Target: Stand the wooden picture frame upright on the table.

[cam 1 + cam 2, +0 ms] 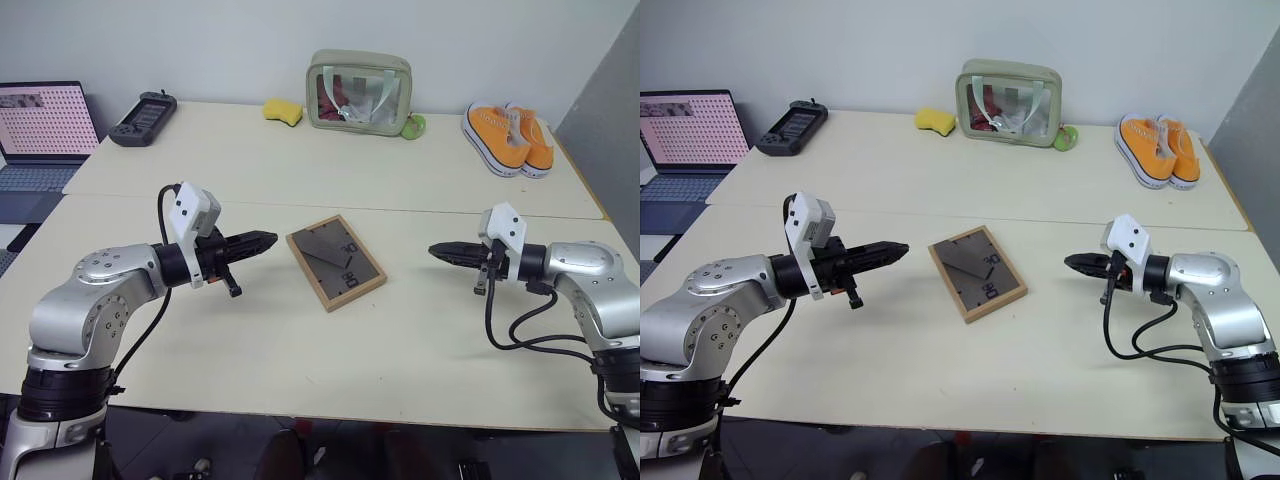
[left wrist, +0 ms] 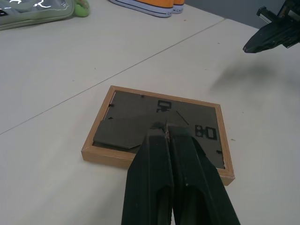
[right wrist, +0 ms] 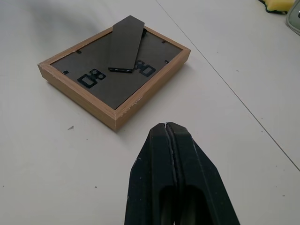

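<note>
The wooden picture frame [image 1: 335,262] lies flat, face down, in the middle of the cream table [image 1: 300,360], its dark grey back panel and stand flap [image 3: 125,41] facing up. My left gripper [image 1: 268,240] hovers just left of the frame, shut and empty, pointing toward it. My right gripper [image 1: 437,252] is shut and empty too, a short way to the frame's right with bare table between them. The frame [image 2: 159,133] lies just beyond my left fingertips in the left wrist view, with the right gripper [image 2: 269,35] farther off.
Along the far side of the table stand a green-trimmed clear pouch [image 1: 360,92], a yellow sponge [image 1: 283,111], orange shoes [image 1: 510,138] and a black handheld device [image 1: 143,118]. A laptop [image 1: 40,135] sits at the far left. A seam [image 1: 400,207] crosses the table.
</note>
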`<state>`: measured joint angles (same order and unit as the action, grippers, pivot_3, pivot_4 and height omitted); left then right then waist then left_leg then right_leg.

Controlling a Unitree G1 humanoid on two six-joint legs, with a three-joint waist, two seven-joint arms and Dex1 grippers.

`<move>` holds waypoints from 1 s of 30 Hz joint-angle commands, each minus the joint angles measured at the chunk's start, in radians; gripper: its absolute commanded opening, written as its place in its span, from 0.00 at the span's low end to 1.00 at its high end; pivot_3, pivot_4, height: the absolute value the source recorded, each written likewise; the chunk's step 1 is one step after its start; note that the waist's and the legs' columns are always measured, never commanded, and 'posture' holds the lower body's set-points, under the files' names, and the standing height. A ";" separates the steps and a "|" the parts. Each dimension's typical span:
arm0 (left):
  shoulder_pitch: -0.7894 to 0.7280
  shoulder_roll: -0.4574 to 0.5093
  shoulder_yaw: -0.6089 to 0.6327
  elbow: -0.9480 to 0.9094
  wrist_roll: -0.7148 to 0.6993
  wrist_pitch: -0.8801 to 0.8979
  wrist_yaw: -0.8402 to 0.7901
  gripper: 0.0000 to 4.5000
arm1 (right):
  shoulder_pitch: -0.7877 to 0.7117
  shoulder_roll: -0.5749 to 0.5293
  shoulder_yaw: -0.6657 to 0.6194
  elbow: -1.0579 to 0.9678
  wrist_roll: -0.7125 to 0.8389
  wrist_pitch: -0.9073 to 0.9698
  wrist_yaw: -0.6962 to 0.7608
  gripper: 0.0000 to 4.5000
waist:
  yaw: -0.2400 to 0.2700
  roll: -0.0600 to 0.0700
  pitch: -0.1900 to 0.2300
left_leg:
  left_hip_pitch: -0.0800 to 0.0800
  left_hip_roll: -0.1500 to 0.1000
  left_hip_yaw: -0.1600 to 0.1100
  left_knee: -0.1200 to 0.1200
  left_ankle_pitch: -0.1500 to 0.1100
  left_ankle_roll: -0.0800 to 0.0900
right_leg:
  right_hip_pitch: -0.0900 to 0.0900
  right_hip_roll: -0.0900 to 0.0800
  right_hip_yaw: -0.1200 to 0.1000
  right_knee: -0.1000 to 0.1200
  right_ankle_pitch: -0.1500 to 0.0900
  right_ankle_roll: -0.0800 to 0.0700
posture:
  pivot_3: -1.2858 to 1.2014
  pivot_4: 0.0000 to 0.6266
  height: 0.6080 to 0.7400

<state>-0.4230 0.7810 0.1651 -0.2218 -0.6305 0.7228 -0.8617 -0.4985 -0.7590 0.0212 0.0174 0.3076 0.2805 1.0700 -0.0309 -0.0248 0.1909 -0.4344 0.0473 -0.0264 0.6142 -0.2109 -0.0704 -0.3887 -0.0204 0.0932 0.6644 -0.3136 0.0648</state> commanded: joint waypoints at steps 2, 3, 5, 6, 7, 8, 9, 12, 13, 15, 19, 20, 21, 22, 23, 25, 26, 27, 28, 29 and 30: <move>0.006 0.000 0.030 -0.038 -0.023 -0.002 0.000 0.01 | -0.022 -0.004 -0.039 0.002 0.020 -0.013 0.008 0.00 | 0.000 0.000 0.000 | 0.000 0.000 0.000 0.000 0.000 0.000 | 0.000 0.000 0.000 0.000 0.000 0.000 | 0.52 0.24 1.00; 0.006 -0.001 0.029 -0.038 -0.027 0.005 0.003 0.01 | -0.022 -0.004 -0.041 0.004 0.022 -0.013 0.008 0.00 | 0.000 0.000 0.000 | 0.000 0.000 0.000 0.000 0.000 0.000 | 0.000 0.000 0.000 0.000 0.000 0.000 | 0.52 0.24 1.00; 0.004 0.001 0.018 -0.034 -0.014 0.011 0.014 0.01 | -0.020 -0.003 -0.044 0.010 0.022 -0.019 0.009 0.00 | 0.000 0.000 0.000 | 0.000 0.000 0.000 0.000 0.000 0.000 | 0.000 0.000 0.000 0.001 0.000 0.000 | 0.52 0.24 1.00; 0.005 0.002 0.017 -0.034 -0.012 0.011 0.015 0.01 | -0.018 -0.003 -0.045 0.014 0.022 -0.023 0.009 0.00 | 0.000 0.000 0.000 | 0.000 0.000 0.000 0.001 0.000 0.000 | 0.000 0.000 0.000 0.001 0.000 0.000 | 0.52 0.24 1.00; 0.007 0.002 0.017 -0.035 -0.012 0.011 0.014 0.01 | -0.016 -0.003 -0.046 0.017 0.021 -0.026 0.009 0.00 | 0.000 0.000 0.000 | 0.000 0.000 0.000 0.001 0.000 0.000 | 0.000 0.000 0.000 0.001 0.000 0.000 | 0.52 0.24 1.00; 0.008 0.002 0.017 -0.035 -0.013 0.012 0.015 0.01 | -0.015 -0.004 -0.045 0.020 0.021 -0.030 0.009 0.00 | 0.000 0.000 0.000 | 0.000 0.000 0.000 0.001 0.000 0.000 | 0.000 0.000 0.000 0.001 0.000 0.000 | 0.52 0.24 1.00; 0.008 0.002 0.016 -0.033 -0.007 0.006 0.018 0.01 | -0.015 -0.004 -0.045 0.022 0.021 -0.033 0.008 0.00 | 0.000 0.000 0.000 | 0.000 0.000 0.000 0.001 0.000 0.000 | 0.000 0.000 0.000 0.001 0.000 0.000 | 0.52 0.24 1.00; 0.001 -0.001 0.016 -0.022 -0.001 0.001 0.028 0.01 | -0.013 -0.003 -0.046 0.027 0.021 -0.038 0.008 0.00 | 0.000 0.000 0.000 | 0.000 0.000 0.000 0.004 0.000 0.000 | 0.000 0.000 0.000 0.003 0.000 0.000 | 0.52 0.24 1.00; -0.002 -0.002 0.016 -0.020 0.001 -0.001 0.030 0.01 | -0.013 -0.003 -0.046 0.029 0.021 -0.040 0.008 0.00 | 0.000 0.000 0.000 | 0.000 0.000 0.000 0.006 0.000 0.000 | 0.000 0.000 0.000 0.004 0.000 0.000 | 0.52 0.24 1.00; -0.006 -0.002 0.016 -0.019 0.000 0.000 0.033 0.01 | -0.014 -0.004 -0.047 0.035 0.021 -0.044 0.009 0.00 | 0.000 0.000 0.000 | 0.000 0.000 0.000 0.011 0.000 0.000 | 0.000 0.000 0.001 0.010 0.000 0.000 | 0.52 0.24 1.00; -0.004 -0.001 0.017 -0.021 0.000 -0.001 0.034 0.01 | -0.018 -0.002 -0.045 0.047 0.019 -0.056 0.010 0.00 | -0.001 0.000 0.000 | 0.000 0.000 0.000 0.015 0.000 0.000 | 0.000 0.000 0.001 0.015 0.000 0.000 | 0.52 0.24 1.00; -0.004 -0.001 0.017 -0.020 0.001 -0.001 0.035 0.01 | -0.020 -0.001 -0.044 0.050 0.018 -0.058 0.010 0.00 | -0.001 0.000 0.000 | 0.001 0.000 -0.001 0.015 0.001 0.000 | 0.000 0.001 0.001 0.016 0.000 0.000 | 0.52 0.24 1.00; -0.004 0.000 0.018 -0.018 0.003 -0.002 0.037 0.01 | -0.021 0.000 -0.044 0.053 0.018 -0.060 0.009 0.00 | -0.001 0.000 0.000 | 0.001 0.000 -0.001 0.015 0.001 0.001 | 0.001 0.001 0.001 0.016 0.000 0.000 | 0.52 0.24 1.00; -0.005 0.000 0.018 -0.017 0.004 -0.003 0.038 0.01 | -0.023 0.001 -0.043 0.055 0.018 -0.062 0.009 0.00 | -0.001 0.000 0.000 | 0.002 0.000 -0.001 0.015 0.001 0.001 | 0.001 0.001 0.001 0.017 0.000 0.001 | 0.52 0.24 1.00; -0.005 0.000 0.018 -0.015 0.005 -0.003 0.039 0.01 | -0.024 0.003 -0.043 0.057 0.017 -0.065 0.008 0.00 | -0.001 0.000 0.000 | 0.002 0.000 -0.001 0.015 0.001 0.001 | 0.001 0.001 0.001 0.017 0.000 0.001 | 0.52 0.24 1.00; -0.006 0.000 0.019 -0.014 0.005 -0.003 0.041 0.01 | -0.027 0.006 -0.042 0.066 0.016 -0.073 0.006 0.00 | -0.001 0.000 0.000 | 0.002 0.000 -0.001 0.015 0.001 0.001 | 0.001 0.001 0.001 0.017 0.000 0.001 | 0.52 0.24 1.00; -0.006 -0.001 0.019 -0.013 0.005 -0.003 0.043 0.01 | -0.028 0.009 -0.043 0.072 0.014 -0.078 0.003 0.00 | -0.001 0.000 0.000 | 0.002 0.000 -0.001 0.015 0.001 0.001 | 0.001 0.001 0.001 0.017 0.000 0.001 | 0.52 0.24 1.00; -0.006 -0.001 0.018 -0.012 0.007 -0.004 0.044 0.01 | -0.030 0.011 -0.043 0.076 0.013 -0.082 0.000 0.00 | -0.001 0.000 0.000 | 0.002 0.000 -0.001 0.015 0.001 0.001 | 0.001 0.001 0.001 0.017 0.000 0.001 | 0.52 0.24 1.00; -0.006 -0.001 0.018 -0.010 0.009 -0.007 0.046 0.01 | -0.030 0.012 -0.044 0.078 0.012 -0.084 -0.001 0.00 | -0.001 0.000 0.000 | 0.002 0.000 -0.001 0.015 0.001 0.001 | 0.001 0.001 0.001 0.017 0.000 0.001 | 0.52 0.24 1.00; -0.006 -0.001 0.018 -0.009 0.011 -0.008 0.048 0.01 | -0.030 0.013 -0.044 0.079 0.011 -0.085 -0.001 0.00 | -0.001 0.000 0.000 | 0.002 0.000 -0.001 0.015 0.001 0.001 | 0.001 0.001 0.001 0.017 0.000 0.001 | 0.52 0.24 1.00; -0.005 -0.002 0.019 -0.009 0.011 -0.008 0.050 0.01 | -0.029 0.014 -0.043 0.079 0.011 -0.086 -0.002 0.00 | -0.001 0.000 0.000 | 0.002 0.000 -0.001 0.015 0.001 0.001 | 0.001 0.001 0.001 0.017 0.000 0.001 | 0.52 0.24 1.00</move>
<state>-0.4166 0.7788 0.1650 -0.2218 -0.6255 0.7334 -0.8169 -0.5149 -0.7430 0.0172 0.1095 0.3092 0.2169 1.0683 -0.0317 -0.0247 0.1909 -0.4328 0.0473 -0.0272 0.6293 -0.2095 -0.0690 -0.3880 -0.0192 0.0943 0.6810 -0.3133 0.0653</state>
